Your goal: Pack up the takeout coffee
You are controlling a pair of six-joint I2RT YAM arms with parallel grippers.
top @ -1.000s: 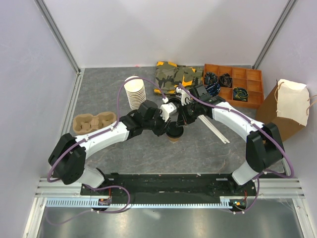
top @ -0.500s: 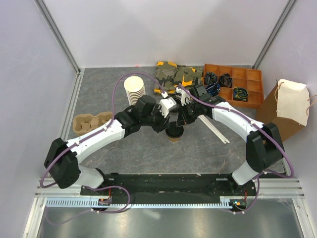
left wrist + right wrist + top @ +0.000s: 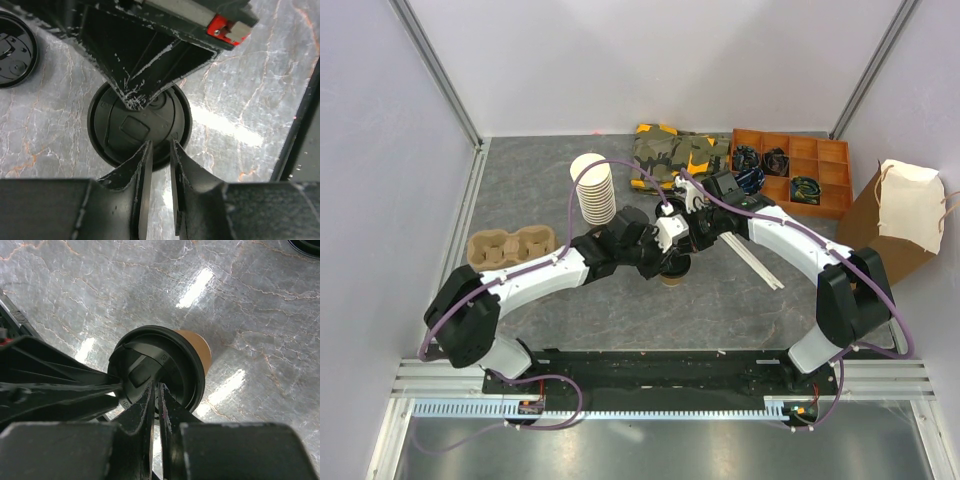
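table (image 3: 740,300): grey | centre: takeout coffee (image 3: 671,279) | left: cup carrier (image 3: 510,245), cup stack (image 3: 594,190) | top: camo cloth (image 3: 670,150), orange tray (image 3: 833,152)

- The left gripper (image 3: 160,144) is held over the rim of the takeout coffee (image 3: 125,125), jaws narrowly parted.
- The right gripper (image 3: 156,386) is set above it, opposite, jaws nearly together.

probably a robot lab cell, white panel walls (image 3: 670,60), aluminium framing (image 3: 438,75), grey marbled tabletop (image 3: 720,310)
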